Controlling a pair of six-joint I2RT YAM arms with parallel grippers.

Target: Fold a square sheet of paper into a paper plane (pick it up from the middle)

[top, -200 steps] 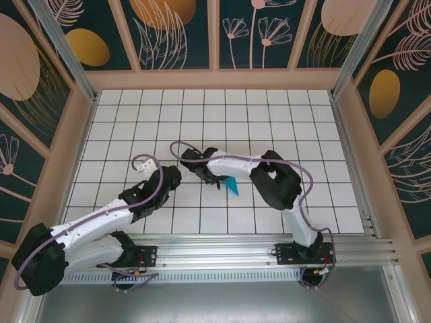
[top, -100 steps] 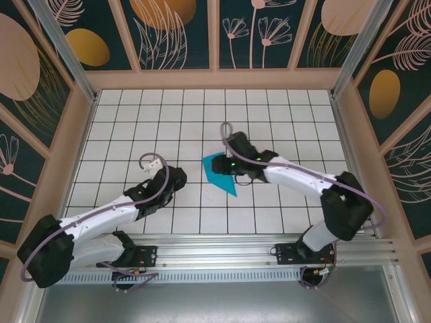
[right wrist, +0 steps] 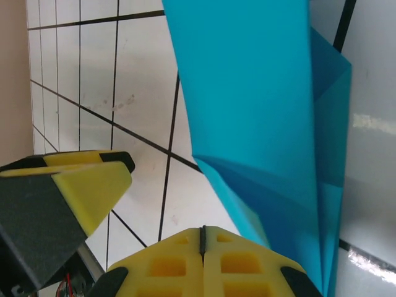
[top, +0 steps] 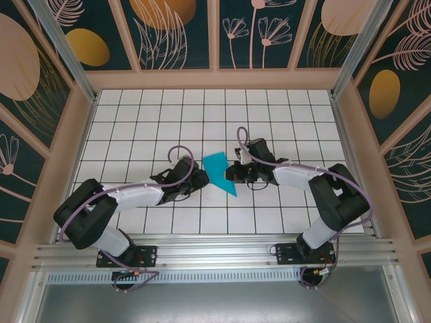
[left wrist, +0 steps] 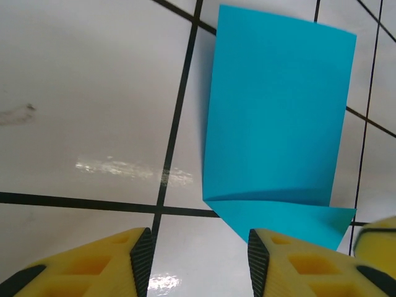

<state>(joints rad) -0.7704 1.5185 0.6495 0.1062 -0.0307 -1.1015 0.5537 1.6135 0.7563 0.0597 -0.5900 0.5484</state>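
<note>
The teal sheet of paper [top: 217, 166] lies on the white tiled table [top: 283, 114], folded into a narrow creased oblong with a pointed near end. In the left wrist view the paper [left wrist: 278, 111] sits just ahead; my left gripper [left wrist: 199, 247] is open over bare tile, its right finger [left wrist: 291, 266] at the paper's pointed tip. From the top, my left gripper [top: 202, 180] is at the paper's left edge and my right gripper [top: 234, 173] at its right edge. My right gripper [right wrist: 203, 234] is shut with nothing showing between its pads, and the paper [right wrist: 247, 99] rises beside it.
Wooden-framed walls with leaf-pattern panels [top: 60, 155] enclose the table on three sides. An aluminium rail [top: 215, 245] with both arm bases runs along the near edge. A finger of the left gripper [right wrist: 86, 185] shows close by in the right wrist view.
The right arm swung from the paper's left side round to its right and rose a little; its jaws closed. The left arm reached right, up to the paper's left edge.
</note>
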